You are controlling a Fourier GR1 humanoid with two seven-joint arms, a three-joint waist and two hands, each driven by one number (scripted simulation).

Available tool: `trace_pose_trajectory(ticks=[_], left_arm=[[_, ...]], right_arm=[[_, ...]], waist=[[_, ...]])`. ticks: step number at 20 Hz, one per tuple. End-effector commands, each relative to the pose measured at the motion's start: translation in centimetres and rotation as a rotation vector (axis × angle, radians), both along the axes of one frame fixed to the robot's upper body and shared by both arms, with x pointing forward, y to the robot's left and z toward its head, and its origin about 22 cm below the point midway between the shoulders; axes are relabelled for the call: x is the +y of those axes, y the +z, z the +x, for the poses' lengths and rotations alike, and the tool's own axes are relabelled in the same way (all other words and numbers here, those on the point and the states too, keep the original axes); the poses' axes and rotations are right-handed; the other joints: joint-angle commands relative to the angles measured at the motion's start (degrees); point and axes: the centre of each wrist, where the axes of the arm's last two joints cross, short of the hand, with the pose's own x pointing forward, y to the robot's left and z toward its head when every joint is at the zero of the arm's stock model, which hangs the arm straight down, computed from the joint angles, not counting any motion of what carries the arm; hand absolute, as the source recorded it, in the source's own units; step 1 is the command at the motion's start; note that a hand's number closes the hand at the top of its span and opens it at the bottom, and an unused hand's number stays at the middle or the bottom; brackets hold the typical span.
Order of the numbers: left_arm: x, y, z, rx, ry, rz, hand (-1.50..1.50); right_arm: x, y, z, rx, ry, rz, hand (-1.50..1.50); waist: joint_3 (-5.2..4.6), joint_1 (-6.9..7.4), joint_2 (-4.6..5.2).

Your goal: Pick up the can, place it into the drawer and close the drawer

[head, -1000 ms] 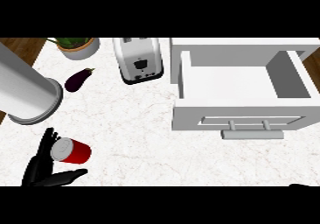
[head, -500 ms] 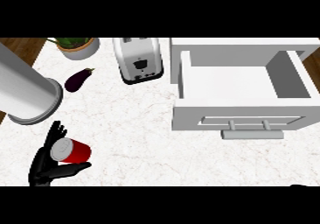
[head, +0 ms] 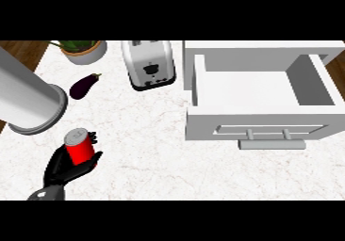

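On the bench [head: 154, 141], the can [head: 79, 147] sits in the left robot hand [head: 62, 168] at front left; the open drawer [head: 258, 126] lies right, toaster [head: 151, 66] and aubergine [head: 83, 86] behind

Bright, even light falls from above on the white counter [head: 154, 155]; shadows beneath things are faint and soft; inside the open drawer [head: 252, 89] the right wall reads darker grey than the floor; the tall grey cylinder [head: 22, 94] shades gradually across its side.

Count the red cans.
1: the red cylindrical metal can, held in the black left hand at lower left. None shows in the open white drawer, whose near inside is hidden.
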Motion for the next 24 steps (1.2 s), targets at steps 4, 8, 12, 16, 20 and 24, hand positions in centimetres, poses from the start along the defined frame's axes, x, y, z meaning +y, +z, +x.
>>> trace_pose_trajectory(ticks=[4, 8, 12, 16, 20, 24], left_arm=[[-0.5, 0.5, 1.2, -0.057, -0.05, -0.043, 1.5], [-3.3, 1.2, 2.6, -0.086, -0.087, -0.077, 1.5], [-8.0, 1.5, 6.0, -0.108, -0.05, -0.092, 1.5], [-12.6, 3.8, 9.9, -0.125, 0.018, -0.08, 1.5], [-13.3, 7.7, 13.1, -0.164, -0.034, -0.073, 1.5], [-13.3, 9.4, 14.5, -0.141, -0.098, -0.066, 1.5]], right_arm=[[0.1, 0.1, 1.4, -0.019, 0.001, -0.021, -1.5], [-0.5, 0.9, 0.9, -0.014, -0.018, -0.004, -1.5], [0.7, 0.7, 1.7, -0.018, -0.007, -0.01, -1.5], [-0.8, -0.4, 0.9, -0.03, -0.008, -0.021, -1.5], [-0.9, -0.2, 1.5, -0.02, -0.032, -0.02, -1.5], [0.4, 0.9, 0.7, -0.031, -0.042, -0.021, -1.5]], waist=[[-0.01, 0.16, 0.02], [0.01, 0.26, -0.06], [-0.06, -0.23, 0.19], [-0.05, -1.03, 0.26], [0.0, -0.2, 0.05], [-0.02, -0.19, 0.05]])
